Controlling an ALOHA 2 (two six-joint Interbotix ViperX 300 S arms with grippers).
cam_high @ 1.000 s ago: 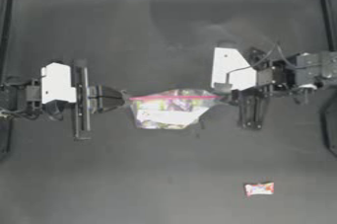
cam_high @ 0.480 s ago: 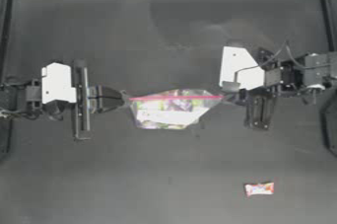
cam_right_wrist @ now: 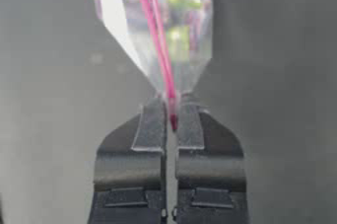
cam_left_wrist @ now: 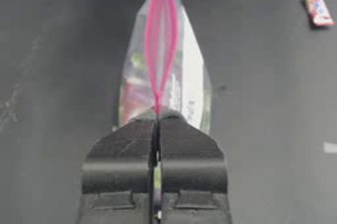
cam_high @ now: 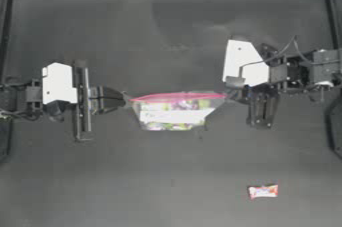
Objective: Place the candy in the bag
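Dark surface [cam_high: 167,31] spreads beneath both arms. Between them hangs the bag [cam_high: 175,111], its pink seal strip stretched taut from one end effector to the other. Left end effector [cam_high: 125,100] is clamped on the bag's nearer corner, jaws pressed together over the strip. Right end effector [cam_high: 230,94] pinches the opposite corner the same way. Well apart from the right end effector, the candy [cam_high: 262,191] lies alone on the surface, clear of the bag.
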